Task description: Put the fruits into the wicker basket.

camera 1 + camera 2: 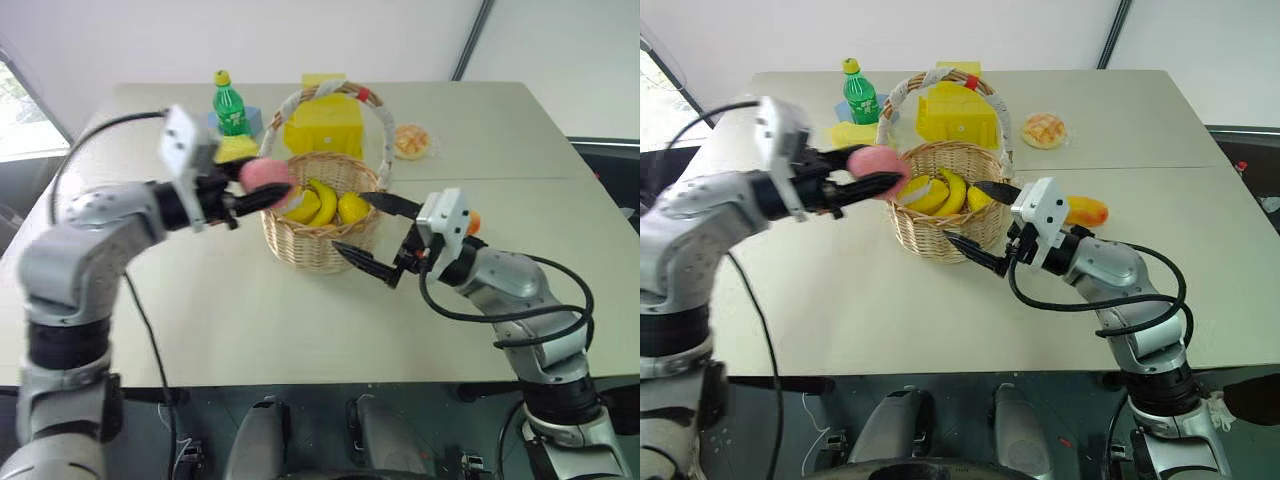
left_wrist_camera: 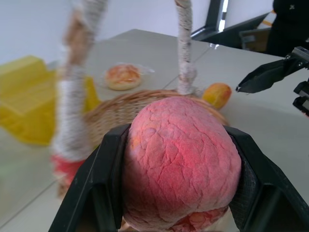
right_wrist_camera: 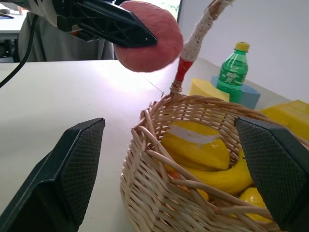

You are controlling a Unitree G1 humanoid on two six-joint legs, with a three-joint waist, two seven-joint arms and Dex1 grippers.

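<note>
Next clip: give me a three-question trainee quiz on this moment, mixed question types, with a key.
1. True or false: the left gripper is shut on the pink peach.
2. Where is the peach relative to the wicker basket? A) lying inside it B) held in the air at its rim C) resting on the table
3. Name the fruit lying on the table behind the right gripper.

Key
1. True.
2. B. The right wrist view shows it above and just outside the rim.
3. The orange-yellow mango; the right gripper is open beside the basket, holding nothing.
</note>
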